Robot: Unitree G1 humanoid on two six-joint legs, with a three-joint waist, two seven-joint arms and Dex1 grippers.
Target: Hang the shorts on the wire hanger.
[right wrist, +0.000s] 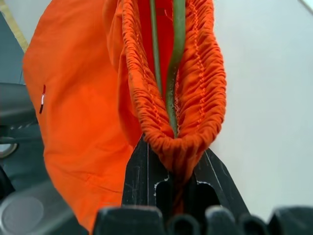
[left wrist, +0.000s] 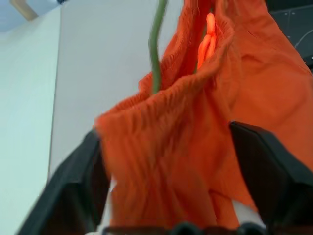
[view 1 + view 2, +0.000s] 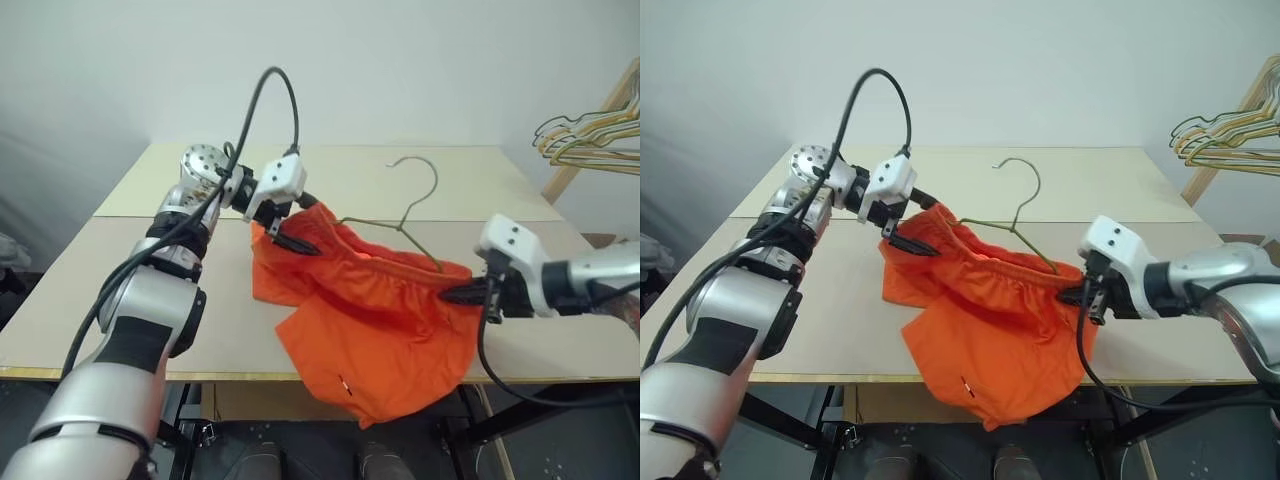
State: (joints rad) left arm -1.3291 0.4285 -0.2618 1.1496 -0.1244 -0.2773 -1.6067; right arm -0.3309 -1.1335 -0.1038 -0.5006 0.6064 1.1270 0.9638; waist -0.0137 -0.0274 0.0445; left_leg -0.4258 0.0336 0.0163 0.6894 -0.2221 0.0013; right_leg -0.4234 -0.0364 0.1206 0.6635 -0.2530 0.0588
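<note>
The orange shorts (image 3: 370,330) hang stretched between my two grippers, their lower part drooping over the table's front edge. The olive wire hanger (image 3: 410,215) runs inside the gathered waistband (image 1: 195,73), and its hook (image 3: 420,165) stands up above the cloth. My left gripper (image 3: 298,225) is at the shorts' left end. Its fingers (image 2: 73,191) are spread wide, so it is open, with waistband fabric lying loose between them. My right gripper (image 1: 173,147) is shut on the waistband's right end, where the cloth folds around the hanger's corner.
The shorts lie partly on the beige table (image 3: 480,180), which has bare surface behind and to both sides of them. A bunch of yellow and dark wire hangers (image 3: 590,135) hangs from a wooden rack at the far right.
</note>
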